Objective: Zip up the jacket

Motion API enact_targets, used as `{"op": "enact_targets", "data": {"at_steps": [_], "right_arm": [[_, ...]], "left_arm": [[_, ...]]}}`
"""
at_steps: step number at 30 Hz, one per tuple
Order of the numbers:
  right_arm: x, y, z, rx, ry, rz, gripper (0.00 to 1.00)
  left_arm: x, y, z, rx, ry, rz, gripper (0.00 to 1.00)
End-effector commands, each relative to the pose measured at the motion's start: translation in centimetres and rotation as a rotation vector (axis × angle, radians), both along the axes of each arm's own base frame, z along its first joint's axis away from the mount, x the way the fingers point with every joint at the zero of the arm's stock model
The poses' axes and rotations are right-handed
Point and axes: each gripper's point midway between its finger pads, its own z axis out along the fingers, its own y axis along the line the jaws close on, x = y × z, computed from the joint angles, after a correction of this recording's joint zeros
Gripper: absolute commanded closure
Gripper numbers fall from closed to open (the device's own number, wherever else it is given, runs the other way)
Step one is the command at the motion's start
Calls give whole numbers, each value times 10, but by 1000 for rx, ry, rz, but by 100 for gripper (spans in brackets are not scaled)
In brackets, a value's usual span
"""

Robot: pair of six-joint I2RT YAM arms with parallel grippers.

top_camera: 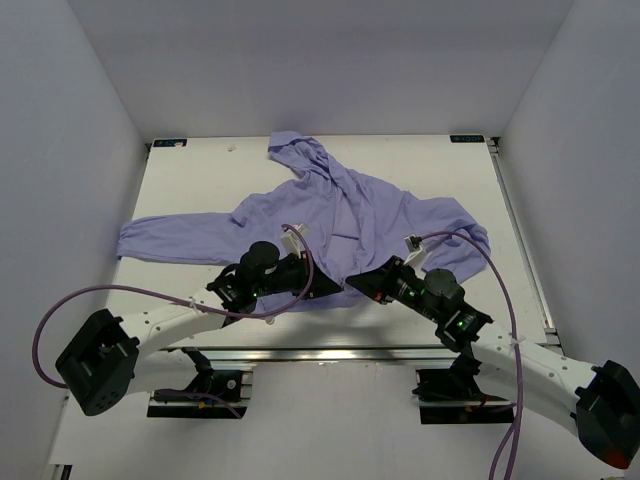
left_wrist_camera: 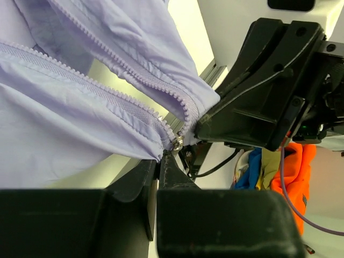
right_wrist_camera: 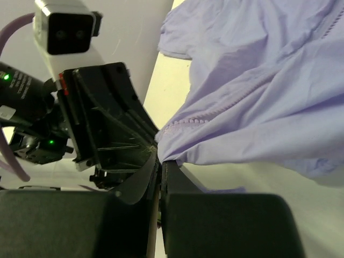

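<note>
The lavender jacket (top_camera: 350, 215) lies spread on the white table (top_camera: 190, 175), hood at the far side, sleeves out to the left and right. Both grippers meet at its near hem in the middle. My left gripper (top_camera: 327, 287) is shut on the hem by the zipper's bottom end; the left wrist view shows its jaws pinching the fabric just under the metal slider (left_wrist_camera: 177, 143), with two rows of zipper teeth (left_wrist_camera: 121, 105) running up from there. My right gripper (top_camera: 357, 281) is shut on the other hem corner (right_wrist_camera: 174, 141), tip to tip with the left one.
The table's near edge with a metal rail (top_camera: 330, 352) runs just under both grippers. Purple cables (top_camera: 300, 262) loop over each arm. Colourful cloths (left_wrist_camera: 279, 166) lie off the table in the left wrist view. White walls close in the left, right and far sides.
</note>
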Motion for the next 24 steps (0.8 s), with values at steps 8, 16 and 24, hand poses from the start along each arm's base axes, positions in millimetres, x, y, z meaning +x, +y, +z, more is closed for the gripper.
{"op": "enact_targets", "data": {"at_steps": [8,16,24], "right_arm": [[6,6,45,134,-56,-15,100],[22,0,41,132,-71,-102,100],[22,-1,77,206,-229,-100,100]], "left_arm": [[-15,1,-12,67,23,-45,100],[-27,4,8,-11,-6,-69,100],[-35,6,-7,-4,68,-80,100]]}}
